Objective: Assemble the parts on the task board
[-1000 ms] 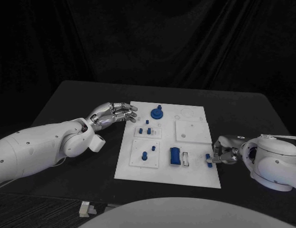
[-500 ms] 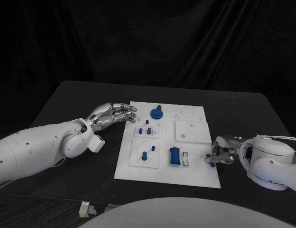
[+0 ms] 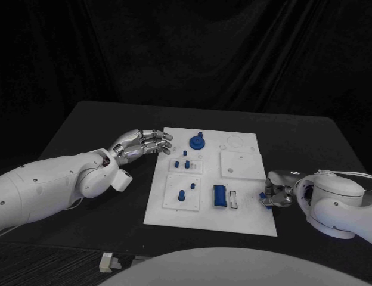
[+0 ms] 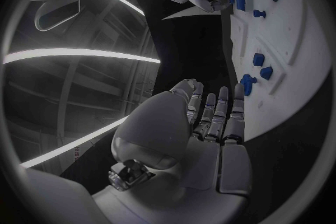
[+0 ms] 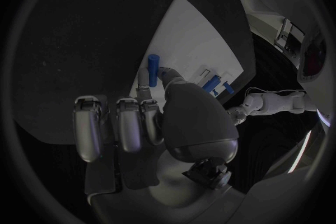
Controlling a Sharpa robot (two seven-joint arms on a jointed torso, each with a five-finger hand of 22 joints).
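Presently, on the black desk (image 3: 92, 119):
Task board (image 3: 246, 221): white plate lying flat in the middle of the desk, between the two arms.
Right hand (image 3: 276, 192): at the board's right edge near its front corner; the right wrist view shows thumb and a finger pinching a small blue peg (image 5: 153, 69), held level over the board, the other fingers curled in.
Left hand (image 3: 141, 143): just beside the board's left edge near its far corner, grasping nothing; fingers slightly bent and apart, tips toward the board.
Blue round part (image 3: 197, 142): stands at the far left of the board, a short stem rising from it.
Small blue pegs (image 3: 182, 162): a cluster in the square recess behind the left middle of the board.
Blue pins (image 3: 182, 193): in the front-left recess.
Blue block (image 3: 219, 196): upright near the front middle of the board, with a white piece (image 3: 233, 199) just beside it on the right.
White square plate (image 3: 242, 165): on the right half of the board.
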